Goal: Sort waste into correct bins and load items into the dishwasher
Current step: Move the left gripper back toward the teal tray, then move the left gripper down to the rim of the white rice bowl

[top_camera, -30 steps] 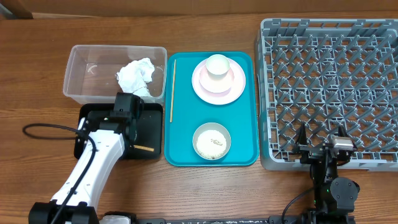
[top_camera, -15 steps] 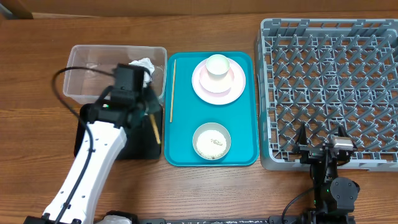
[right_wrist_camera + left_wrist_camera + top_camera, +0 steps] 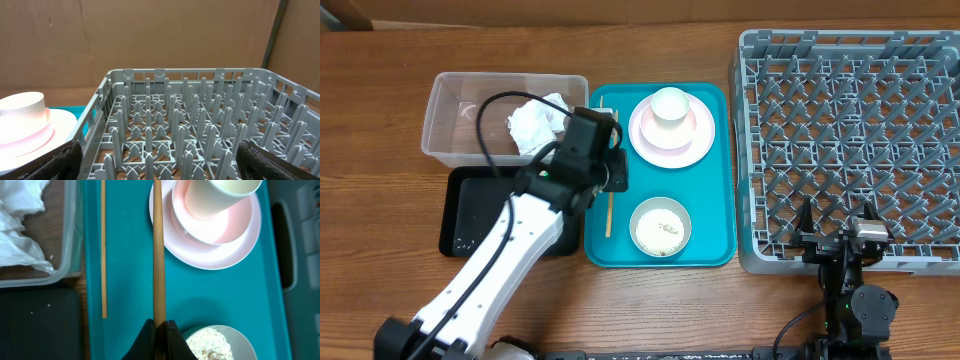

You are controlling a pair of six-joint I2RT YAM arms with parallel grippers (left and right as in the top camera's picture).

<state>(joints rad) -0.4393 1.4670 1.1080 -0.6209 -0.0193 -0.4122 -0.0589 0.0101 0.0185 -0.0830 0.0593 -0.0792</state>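
My left gripper is shut on a wooden chopstick and holds it lengthwise over the left part of the flat teal tray. The second chopstick lies along that tray's left edge. An upright small pale cup sits in a pink bowl on the pink-white plate. A bowl with rice stands at the tray's front. The white tissue lies in the clear tub. My right gripper is open at the grey rack's front edge. No red wrapper shows.
The black tray lies in front of the clear tub, left of the teal tray, with a few white specks on it. A black cable loops from my left arm over the tub. The rack holds nothing.
My left gripper took the chopstick from the black tray, rose, and swung right with it to above the teal tray. The right arm has not moved.
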